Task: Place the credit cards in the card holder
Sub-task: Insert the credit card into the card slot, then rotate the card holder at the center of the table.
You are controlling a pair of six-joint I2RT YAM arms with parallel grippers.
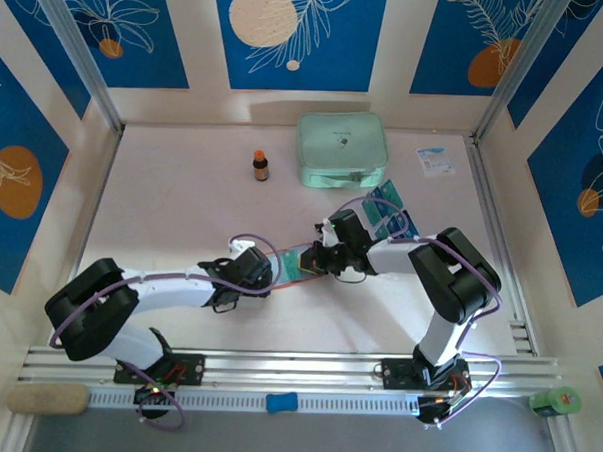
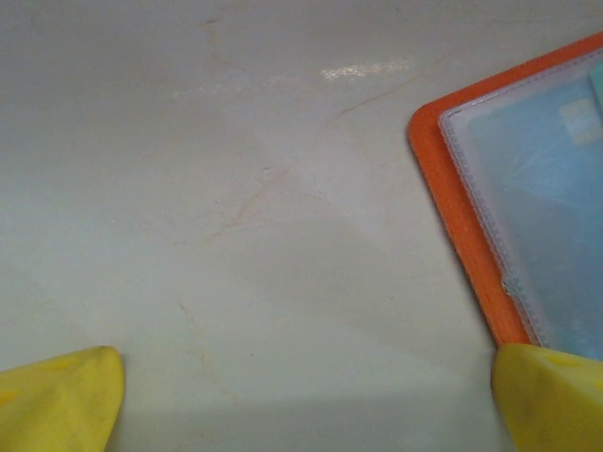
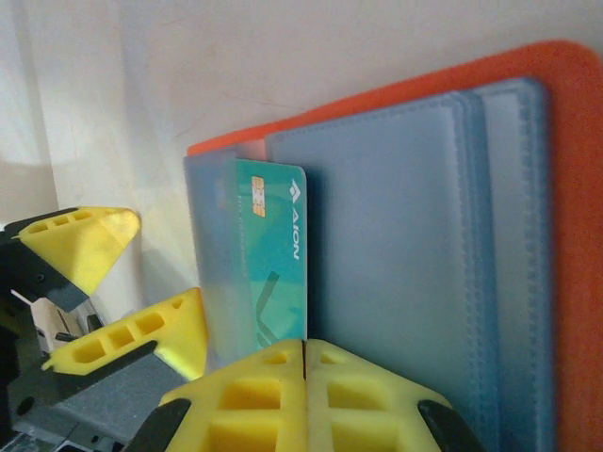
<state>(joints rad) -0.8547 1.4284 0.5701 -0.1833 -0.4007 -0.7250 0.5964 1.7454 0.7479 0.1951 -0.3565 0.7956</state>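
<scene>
The orange-red card holder (image 1: 292, 263) lies open on the table between my two grippers, its clear sleeves (image 3: 396, 254) facing up. One teal credit card (image 3: 273, 250) sits partly inside the leftmost sleeve. My right gripper (image 3: 304, 353) is shut, fingertips pressed together at the card's near end, which they hide. My left gripper (image 2: 301, 405) is open; its right finger (image 2: 551, 395) rests on the holder's orange edge (image 2: 452, 217). More teal credit cards (image 1: 387, 212) lie on the table behind the right gripper (image 1: 318, 259).
A mint-green zip case (image 1: 342, 148) stands at the back, a small brown bottle (image 1: 260, 165) to its left and a white paper slip (image 1: 434, 160) to its right. The left gripper's yellow fingers (image 3: 80, 240) sit close to the holder's left side.
</scene>
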